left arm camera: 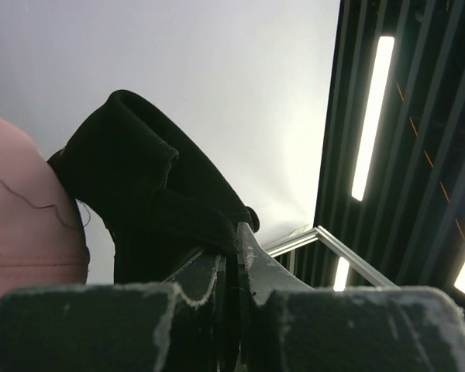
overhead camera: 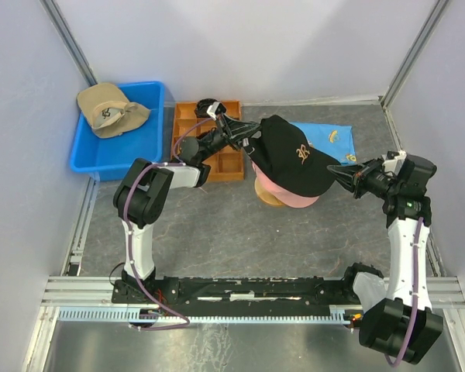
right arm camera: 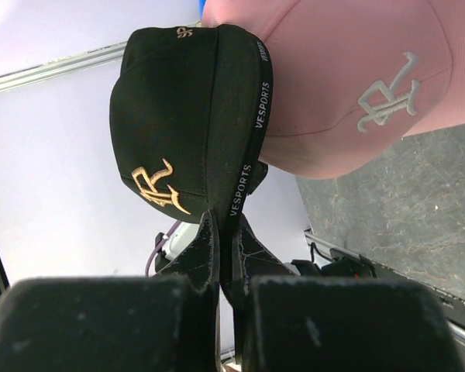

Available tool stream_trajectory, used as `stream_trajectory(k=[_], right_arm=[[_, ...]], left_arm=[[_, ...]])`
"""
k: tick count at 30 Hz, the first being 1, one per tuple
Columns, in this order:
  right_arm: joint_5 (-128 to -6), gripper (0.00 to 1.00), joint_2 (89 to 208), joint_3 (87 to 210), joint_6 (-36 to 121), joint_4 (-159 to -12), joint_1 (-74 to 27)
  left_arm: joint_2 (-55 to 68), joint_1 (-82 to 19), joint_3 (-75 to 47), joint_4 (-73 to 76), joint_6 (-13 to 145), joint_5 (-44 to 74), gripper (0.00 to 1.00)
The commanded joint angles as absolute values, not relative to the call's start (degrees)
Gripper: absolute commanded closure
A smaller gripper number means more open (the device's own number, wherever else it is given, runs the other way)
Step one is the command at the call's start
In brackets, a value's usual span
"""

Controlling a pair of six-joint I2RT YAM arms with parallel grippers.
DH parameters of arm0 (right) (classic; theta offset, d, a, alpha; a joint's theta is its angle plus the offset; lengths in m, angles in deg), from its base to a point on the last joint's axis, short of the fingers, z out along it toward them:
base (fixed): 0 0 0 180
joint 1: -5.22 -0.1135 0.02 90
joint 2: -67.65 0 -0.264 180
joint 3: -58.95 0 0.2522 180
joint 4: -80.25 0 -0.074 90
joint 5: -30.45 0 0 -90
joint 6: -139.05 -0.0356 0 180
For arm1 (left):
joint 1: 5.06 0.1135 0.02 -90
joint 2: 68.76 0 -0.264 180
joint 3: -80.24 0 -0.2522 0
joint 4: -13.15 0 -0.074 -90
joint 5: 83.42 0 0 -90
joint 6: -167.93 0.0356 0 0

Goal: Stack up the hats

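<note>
Cap (overhead camera: 291,159), black, gold emblem (right arm camera: 159,186): left end effector (left arm camera: 232,248), right end effector (right arm camera: 226,232) both pinching it.

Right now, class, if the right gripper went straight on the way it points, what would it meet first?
The black cap: the right gripper is shut on its edge and points left into it. Beyond that, probably the pink cap just below, though depth is hard to judge.

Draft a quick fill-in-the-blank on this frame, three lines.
1. The left gripper and right gripper are both ___ on the black cap.
2. Directly under it lies the ___.
3. The tan cap rests in the ___.
Missing: shut; pink cap; blue bin.
</note>
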State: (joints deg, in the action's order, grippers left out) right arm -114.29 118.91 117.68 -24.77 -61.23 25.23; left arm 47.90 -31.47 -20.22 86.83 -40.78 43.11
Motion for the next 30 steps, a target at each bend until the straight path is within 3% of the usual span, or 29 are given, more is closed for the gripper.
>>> stream_trajectory(k=[1, 8, 12, 16, 24, 30], right_arm=[[-108.09, 1.00, 120.55, 118.50, -18.81, -61.48, 26.01], [-105.19, 1.00, 122.04, 114.83, -15.21, -61.98, 25.70], [-106.27, 1.00, 123.43, 110.98, -18.98, -71.28, 25.61], [-107.83, 1.00, 125.28, 114.53, -19.45, -74.10, 25.34], [-111.83, 1.00, 128.09, 116.81, -36.19, -99.03, 24.43], [-112.61, 1.00, 131.96, 122.27, -31.34, -91.24, 24.76]], left_arm=[[48.05, -28.30, -21.11, 98.56, -55.57, 39.63, 0.97], [50.07, -27.98, -22.63, 98.57, -54.22, 41.15, 0.97], [50.91, -27.78, -22.33, 98.55, -54.30, 41.46, 0.97], [51.45, -27.58, -19.35, 98.55, -54.96, 41.54, 0.97], [51.66, -27.74, -9.54, 98.34, -56.92, 39.10, 0.97], [49.45, -28.72, -8.36, 94.12, -54.88, 39.80, 0.97]])
